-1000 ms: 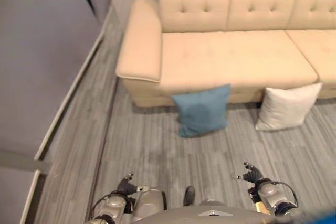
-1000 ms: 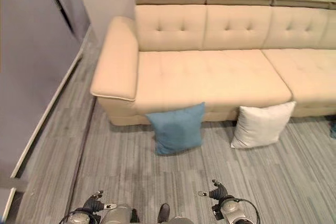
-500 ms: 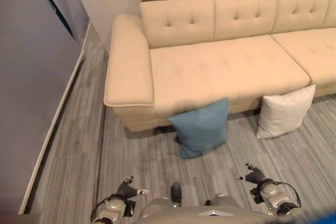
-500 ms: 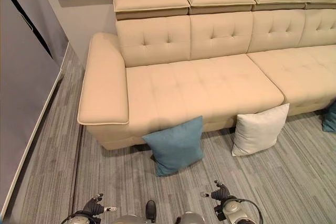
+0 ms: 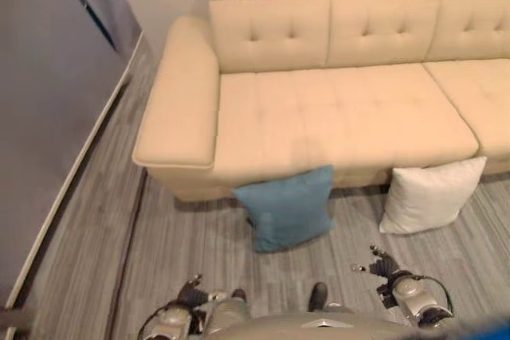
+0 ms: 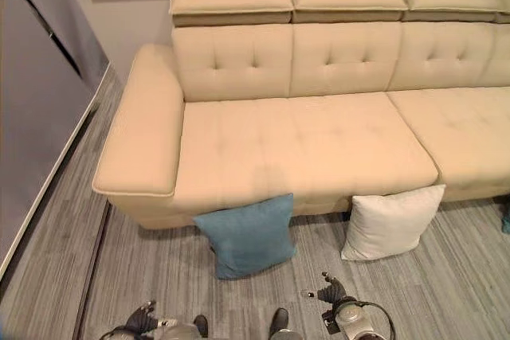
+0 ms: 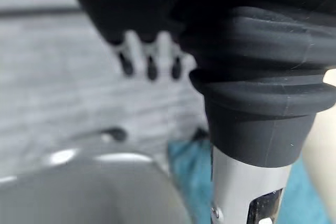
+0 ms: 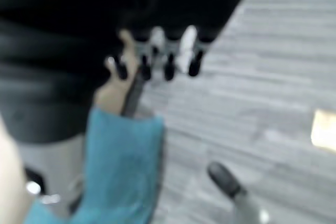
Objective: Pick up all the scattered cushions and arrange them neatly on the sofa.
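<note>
Leaning against the sofa [image 5: 335, 109] front in the left eye view: a blue cushion [image 5: 287, 209] below the seat next to the armrest, and a white cushion [image 5: 429, 195] beside it — both on the floor [image 5: 199, 236], apart from each other. Right eye view: left hand [image 6: 142, 322] and right hand [image 6: 331, 291] hang low, well short of the cushions. Left wrist view: left hand's fingers [image 7: 151, 61] straight, holding nothing, blue cushion beyond. Right wrist view: right hand's fingers [image 8: 168, 59] extended, empty — blue cushion in view.
</note>
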{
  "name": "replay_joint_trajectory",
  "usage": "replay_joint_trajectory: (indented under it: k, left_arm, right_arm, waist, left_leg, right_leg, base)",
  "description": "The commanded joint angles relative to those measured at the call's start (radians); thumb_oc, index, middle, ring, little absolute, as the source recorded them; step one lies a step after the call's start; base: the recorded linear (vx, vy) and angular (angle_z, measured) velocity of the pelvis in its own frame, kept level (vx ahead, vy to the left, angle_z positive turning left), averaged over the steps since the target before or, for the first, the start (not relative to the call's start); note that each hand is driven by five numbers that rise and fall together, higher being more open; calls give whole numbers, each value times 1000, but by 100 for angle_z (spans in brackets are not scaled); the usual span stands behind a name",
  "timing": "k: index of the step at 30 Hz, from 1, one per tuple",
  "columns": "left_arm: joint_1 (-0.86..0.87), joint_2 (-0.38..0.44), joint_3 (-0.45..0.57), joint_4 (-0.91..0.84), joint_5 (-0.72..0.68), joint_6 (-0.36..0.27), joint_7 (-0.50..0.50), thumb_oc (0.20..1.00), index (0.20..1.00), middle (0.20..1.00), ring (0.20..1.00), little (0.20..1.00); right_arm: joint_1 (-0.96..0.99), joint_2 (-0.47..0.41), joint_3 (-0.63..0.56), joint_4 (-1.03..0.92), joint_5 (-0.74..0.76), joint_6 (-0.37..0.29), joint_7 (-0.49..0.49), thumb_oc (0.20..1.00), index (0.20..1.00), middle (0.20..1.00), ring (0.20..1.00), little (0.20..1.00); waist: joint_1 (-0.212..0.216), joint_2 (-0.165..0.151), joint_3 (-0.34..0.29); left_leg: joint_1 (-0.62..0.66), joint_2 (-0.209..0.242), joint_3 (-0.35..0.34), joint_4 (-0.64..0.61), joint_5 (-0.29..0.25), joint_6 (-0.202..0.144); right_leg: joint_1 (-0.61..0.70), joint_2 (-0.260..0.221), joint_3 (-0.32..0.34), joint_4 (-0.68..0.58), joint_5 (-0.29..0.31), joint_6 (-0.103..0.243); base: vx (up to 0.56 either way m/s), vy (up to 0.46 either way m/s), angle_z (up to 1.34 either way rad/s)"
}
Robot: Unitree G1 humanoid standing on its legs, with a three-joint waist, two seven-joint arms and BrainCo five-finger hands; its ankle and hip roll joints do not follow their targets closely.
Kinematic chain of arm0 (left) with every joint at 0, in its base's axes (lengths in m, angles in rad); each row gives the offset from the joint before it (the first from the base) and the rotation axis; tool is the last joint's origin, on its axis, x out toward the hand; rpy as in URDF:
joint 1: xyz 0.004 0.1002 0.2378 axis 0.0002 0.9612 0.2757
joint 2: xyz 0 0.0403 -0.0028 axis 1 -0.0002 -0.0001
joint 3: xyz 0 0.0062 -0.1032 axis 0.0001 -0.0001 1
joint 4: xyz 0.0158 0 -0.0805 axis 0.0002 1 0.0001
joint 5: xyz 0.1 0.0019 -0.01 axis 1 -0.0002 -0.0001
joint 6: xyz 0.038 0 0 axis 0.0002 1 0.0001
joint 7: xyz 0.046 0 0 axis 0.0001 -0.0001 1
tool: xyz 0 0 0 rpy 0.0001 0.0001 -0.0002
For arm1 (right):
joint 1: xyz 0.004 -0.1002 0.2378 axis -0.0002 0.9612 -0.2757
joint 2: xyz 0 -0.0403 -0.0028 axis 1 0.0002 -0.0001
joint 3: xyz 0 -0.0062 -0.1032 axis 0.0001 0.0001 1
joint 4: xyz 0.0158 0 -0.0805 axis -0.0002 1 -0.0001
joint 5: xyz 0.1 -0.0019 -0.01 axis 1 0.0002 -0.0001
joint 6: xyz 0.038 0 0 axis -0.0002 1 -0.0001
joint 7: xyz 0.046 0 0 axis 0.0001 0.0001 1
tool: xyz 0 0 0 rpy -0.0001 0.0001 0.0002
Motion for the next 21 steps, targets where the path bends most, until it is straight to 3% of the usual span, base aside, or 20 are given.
replay_joint_trajectory:
  k: [1,2,3,4,5,6,8,10,11,13,14,15,18,19,21]
  left_arm:
    - [-43,-7,-25,-15,-10,-11,3,1000,1000,1000,1000,1000]
    - [-43,-7,-25,-15,-10,-11,3,1000,1000,1000,1000,1000]
    - [-44,-4,-26,-18,-2,-6,0,1000,1000,1000,1000,1000]
    - [-44,-3,-26,-19,-2,-6,0,1000,1000,1000,1000,1000]
    - [-38,0,-20,-13,4,-1,-3,1000,1000,1000,1000,1000]
    - [-34,2,-15,-9,4,0,-2,1000,1000,1000,1000,1000]
    - [-34,2,-15,-9,4,0,-2,1000,1000,1000,1000,1000]
    - [-23,12,0,2,5,5,-2,1000,1000,1000,1000,1000]
    - [-16,25,16,5,2,7,-5,1000,1000,1000,1000,1000]
    - [-19,32,17,4,2,9,-5,1000,1000,1000,1000,1000]
    - [-25,40,20,2,2,10,-3,1000,1000,1000,1000,1000]
    - [-31,49,24,3,1,8,0,1000,1000,1000,1000,1000]
    - [-35,54,24,-2,2,-2,8,1000,1000,1000,1000,1000]
    - [-42,58,18,-4,7,-8,11,1000,1000,1000,1000,1000]
    - [-42,56,20,-4,5,-9,14,1000,1000,1000,1000,1000]
  right_arm:
    - [-7,-28,-7,1,35,-21,-12,1000,1000,1000,1000,1000]
    - [-6,-28,-7,0,35,-21,-12,1000,1000,1000,1000,1000]
    - [-3,-25,-12,2,39,-17,-13,1000,1000,1000,1000,1000]
    - [-3,-25,-13,1,39,-17,-13,1000,1000,1000,1000,1000]
    - [-3,-21,-15,14,36,-15,-16,1000,1000,1000,1000,1000]
    - [-1,-16,-15,14,33,-14,-13,1000,1000,1000,1000,1000]
    - [-1,-16,-15,14,33,-14,-13,1000,1000,1000,1000,1000]
    - [-1,-5,-19,23,27,-13,-13,1000,1000,1000,1000,1000]
    - [-10,3,-21,20,24,-16,-13,1000,1000,1000,1000,1000]
    - [-16,4,-20,14,28,-15,-12,1000,1000,1000,1000,1000]
    - [-24,6,-19,5,31,-16,-10,1000,1000,1000,1000,1000]
    - [-30,8,-20,-11,39,-18,-7,1000,1000,1000,1000,1000]
    - [-37,0,-17,-27,38,-19,-8,1000,1000,1000,1000,1000]
    - [-30,-6,-21,-37,39,-19,-8,1000,1000,1000,1000,1000]
    - [-26,-7,-20,-36,35,-17,-8,1000,1000,1000,1000,1000]
  waist:
    - [0,-10,30]
    - [0,-11,30]
    - [0,-12,27]
    - [1,-15,28]
    - [8,-7,23]
    - [11,-2,19]
    - [11,-3,19]
    - [20,3,4]
    - [33,3,0]
    - [33,3,6]
    - [28,3,17]
    - [20,6,32]
    - [5,17,37]
    - [-8,10,40]
    - [-6,5,38]
  left_leg:
    - [31,-29,63,-20,-99,1]
    - [32,-30,64,-19,-101,2]
    - [-3,-32,130,-32,-85,8]
    - [-11,-34,142,-35,-67,16]
    - [-4,-43,151,-52,-81,10]
    - [4,-54,152,-88,-60,25]
    - [5,-55,152,-90,-59,25]
    - [55,-87,118,-152,-66,42]
    - [81,-104,109,-180,-80,69]
    - [86,-107,104,-181,-83,78]
    - [83,-110,97,-171,-87,87]
    - [89,-114,78,-170,-97,97]
    - [101,-125,30,-181,-102,95]
    - [104,-135,4,-172,-110,93]
    - [108,-140,-1,-169,-121,91]
  right_leg:
    - [2,-17,46,97,-96,90]
    - [3,-17,46,96,-96,91]
    - [18,-10,37,90,-106,90]
    - [8,-14,30,91,-94,84]
    - [36,3,35,93,-127,90]
    - [23,3,28,104,-117,87]
    - [23,3,29,104,-117,87]
    - [31,-7,28,139,-125,103]
    - [7,-39,28,235,-129,126]
    - [-21,-55,36,291,-119,134]
    - [-53,-68,53,346,-100,150]
    - [-98,-66,113,397,-89,155]
    - [-139,-53,189,302,-81,142]
    - [-127,-45,246,246,-79,152]
    - [-111,-45,240,223,-72,147]
  base:
    - [168,-78,18]
    - [186,-62,33]
    - [-1,3,42]
    - [166,22,47]
    - [95,75,31]
    - [153,70,16]
    - [68,82,-3]
    - [261,238,0]
    - [183,237,7]
    - [82,135,9]
    - [39,78,24]
    - [112,72,39]
    - [160,-41,29]
    - [153,-90,35]
    - [126,-124,77]
